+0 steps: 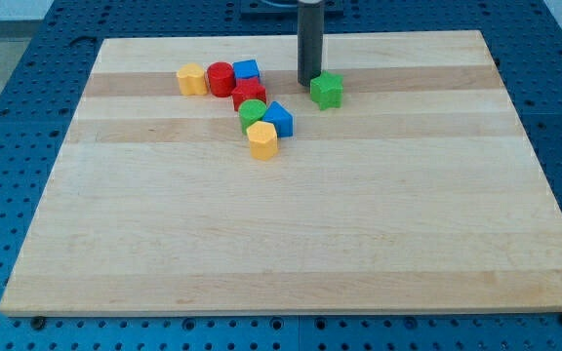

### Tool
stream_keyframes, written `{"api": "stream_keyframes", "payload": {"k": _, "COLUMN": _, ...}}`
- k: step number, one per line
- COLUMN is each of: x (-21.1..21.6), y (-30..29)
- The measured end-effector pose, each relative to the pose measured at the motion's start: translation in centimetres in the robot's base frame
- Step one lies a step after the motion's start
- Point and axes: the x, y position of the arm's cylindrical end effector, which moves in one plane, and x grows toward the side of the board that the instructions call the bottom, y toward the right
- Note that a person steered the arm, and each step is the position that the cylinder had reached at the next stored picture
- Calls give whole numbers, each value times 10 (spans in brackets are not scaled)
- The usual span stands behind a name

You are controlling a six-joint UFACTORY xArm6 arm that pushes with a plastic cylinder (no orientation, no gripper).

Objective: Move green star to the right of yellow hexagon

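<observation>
Green star (327, 90) is sitting near the view's top of the desk (291, 244), a bit right of centre, all on its own. My tip (307, 82) is right at its left side, slightly toward the view's top. It's so close I honestly can't tell if it's touching or there's a hair of a gap. The dark rod (311, 39) goes straight up from there and out of the frame.

Pincer state: can't tell, since all that shows is that plain rod, nothing spread or pinching anything.

The rest of the blocks are bunched off to the star's left. The yellow hexagon (262, 140) is the one nearest the view's bottom, so the star lies up and to the right of it with clear wood between them. Touching the hexagon from above is a green round block (253, 110), with a blue block (278, 118) just beside that on the right, looks kinda triangular. Above those there's a red block (250, 94), shape hard to make out. Then there's a row along the top: a second yellow block (192, 79) furthest left, a red cylinder (221, 78), and another blue block (247, 70), all packed close.
</observation>
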Motion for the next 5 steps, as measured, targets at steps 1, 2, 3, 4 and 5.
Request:
{"api": "stream_keyframes", "payload": {"k": 1, "x": -31, "y": 20}}
{"api": "stream_keyframes", "payload": {"k": 2, "x": -24, "y": 47}}
{"api": "stream_keyframes", "payload": {"k": 3, "x": -15, "y": 26}}
{"api": "stream_keyframes", "payload": {"k": 4, "x": 1, "y": 17}}
{"api": "stream_keyframes", "payload": {"k": 5, "x": 42, "y": 9}}
